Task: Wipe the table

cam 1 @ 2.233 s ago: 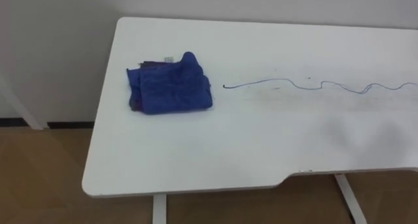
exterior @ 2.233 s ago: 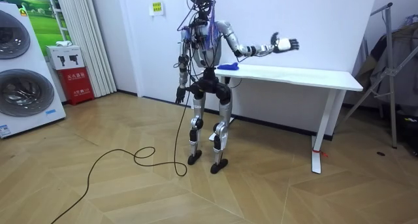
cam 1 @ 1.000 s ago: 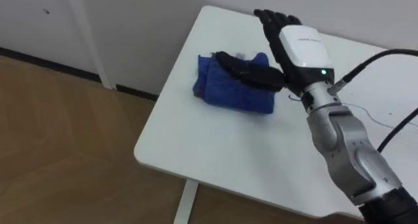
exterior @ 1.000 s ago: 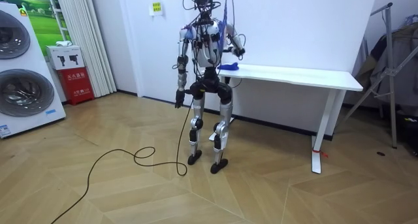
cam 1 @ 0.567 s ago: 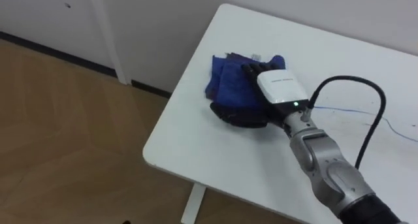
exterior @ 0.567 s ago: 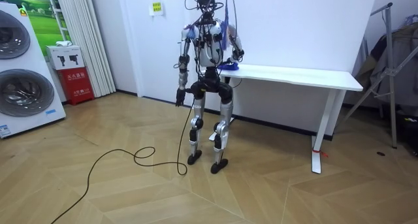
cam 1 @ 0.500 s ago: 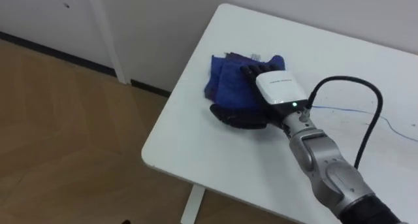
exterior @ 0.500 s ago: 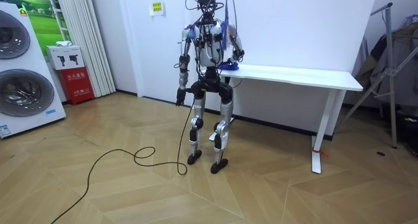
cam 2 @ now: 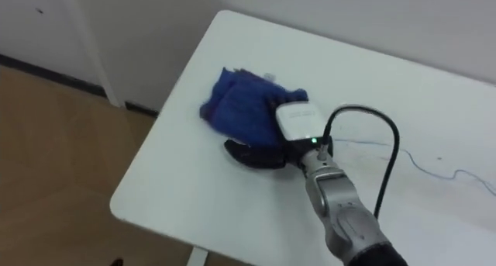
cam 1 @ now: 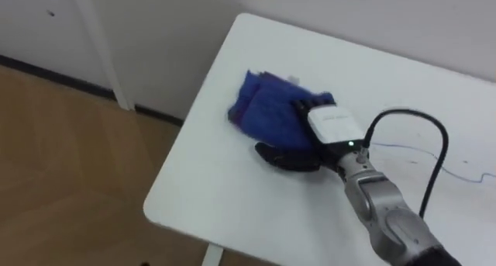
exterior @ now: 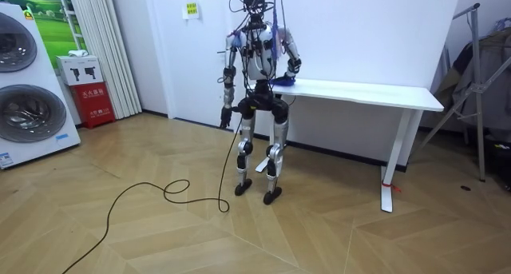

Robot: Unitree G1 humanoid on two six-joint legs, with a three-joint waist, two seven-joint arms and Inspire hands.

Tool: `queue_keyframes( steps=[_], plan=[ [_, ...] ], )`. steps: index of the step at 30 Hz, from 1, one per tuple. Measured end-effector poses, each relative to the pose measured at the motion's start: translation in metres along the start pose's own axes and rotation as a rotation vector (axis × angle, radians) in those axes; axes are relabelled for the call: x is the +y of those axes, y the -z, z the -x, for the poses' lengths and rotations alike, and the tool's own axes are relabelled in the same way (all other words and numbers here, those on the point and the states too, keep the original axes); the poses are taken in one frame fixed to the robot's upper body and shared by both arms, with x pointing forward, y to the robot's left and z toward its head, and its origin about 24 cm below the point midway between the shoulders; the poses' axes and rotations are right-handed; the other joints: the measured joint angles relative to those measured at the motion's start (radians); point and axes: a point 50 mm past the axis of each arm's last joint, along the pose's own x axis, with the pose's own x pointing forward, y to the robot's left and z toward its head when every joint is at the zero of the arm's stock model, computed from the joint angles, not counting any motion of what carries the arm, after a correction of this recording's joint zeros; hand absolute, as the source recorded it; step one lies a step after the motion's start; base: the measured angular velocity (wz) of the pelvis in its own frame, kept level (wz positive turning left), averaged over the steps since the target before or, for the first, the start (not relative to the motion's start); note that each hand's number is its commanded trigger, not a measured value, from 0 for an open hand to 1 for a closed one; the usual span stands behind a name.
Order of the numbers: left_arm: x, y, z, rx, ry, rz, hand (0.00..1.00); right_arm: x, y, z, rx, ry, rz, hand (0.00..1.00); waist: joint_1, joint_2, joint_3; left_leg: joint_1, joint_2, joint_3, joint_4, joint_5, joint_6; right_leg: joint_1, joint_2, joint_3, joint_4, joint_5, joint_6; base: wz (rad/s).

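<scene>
A crumpled blue cloth [cam 1: 262, 111] lies near the left end of the white table [cam 1: 225, 200]. My right hand [cam 1: 332, 128] rests on the cloth's right part, fingers laid straight over it and the thumb [cam 1: 283, 155] stretched along its near edge on the tabletop. A thin blue pen line [cam 1: 470, 162] runs over the table to the right of the hand. In the room view I stand at the table's left end [exterior: 359, 91], and my left hand [exterior: 225, 123] hangs at my side.
The table's left and near edges [cam 1: 167, 219] drop to wooden floor, with a white wall behind. In the room view a washing machine [exterior: 28, 90] and a red box [exterior: 94, 103] stand at the left, and a metal rack [exterior: 477, 74] at the right.
My right hand came in over the table and settled onto the cloth, which has bunched up under it. In the room view I have stepped a little closer to the table.
</scene>
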Motion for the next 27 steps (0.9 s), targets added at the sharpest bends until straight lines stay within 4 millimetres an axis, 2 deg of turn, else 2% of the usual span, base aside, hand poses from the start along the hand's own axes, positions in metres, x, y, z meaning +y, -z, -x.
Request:
queue_keyframes(
  steps=[2,5,8,11,16,19,21,27],
  plan=[
    [-0.002,0.003,0.001,0.008,0.01,-0.001,0.0,0.003,0.004,0.0,0.019,-0.01,-0.023,0.0,-0.004,0.007,0.0051,0.006,-0.015,0.001,0.0,-0.001,0.002,0.018,-0.014,-0.023,0.002,-0.006,0.009,0.14],
    [-0.002,0.004,0.001,0.01,0.01,0.007,0.0,0.002,0.012,0.0,0.049,-0.004,-0.092,0.0,-0.003,0.015,0.0124,0.002,-0.028,0.004,0.001,-0.006,0.013,0.02,-0.019,-0.03,0.003,-0.02,0.017,0.1],
    [-0.003,0.003,0.001,0.01,0.012,0.012,0.0,0.003,0.019,0.0,0.079,-0.002,-0.112,0.0,-0.005,0.017,0.0128,-0.013,-0.038,0.001,0.007,-0.009,0.025,0.019,-0.026,-0.036,0.003,-0.028,0.018,0.07],
    [-0.008,0.008,0.002,0.024,0.023,0.014,0.0,0.004,0.023,0.001,0.099,-0.006,-0.117,0.0,-0.008,0.017,0.0067,-0.019,-0.046,-0.006,0.013,-0.01,0.027,0.02,-0.032,-0.042,0.004,-0.033,0.017,0.07],
    [-0.01,0.015,0.004,0.054,0.029,0.029,0.0,0.004,0.033,0.004,0.141,0.0,-0.138,0.0,-0.006,0.017,0.0044,-0.021,-0.047,-0.006,0.023,-0.009,0.028,0.02,-0.034,-0.046,0.006,-0.033,0.018,0.02],
    [-0.01,0.014,0.004,0.054,0.031,0.031,0.0,0.005,0.034,0.004,0.145,-0.001,-0.138,0.0,-0.007,0.025,0.0036,-0.02,-0.046,-0.006,0.021,-0.009,0.028,0.02,-0.033,-0.047,0.008,-0.033,0.018,0.0],
    [-0.013,0.013,0.004,0.052,0.037,0.034,0.0,0.007,0.034,0.005,0.147,-0.005,-0.141,0.0,-0.006,0.033,-0.0018,-0.014,-0.046,-0.005,0.02,-0.009,0.028,0.02,-0.033,-0.047,0.009,-0.033,0.018,0.0],
    [-0.013,0.01,0.004,0.041,0.036,0.037,0.0,0.012,0.035,0.008,0.161,-0.026,-0.207,0.0,-0.005,0.032,-0.0041,-0.011,-0.045,-0.005,0.019,-0.01,0.029,0.027,-0.033,-0.048,0.009,-0.033,0.018,0.0]
  ],
)
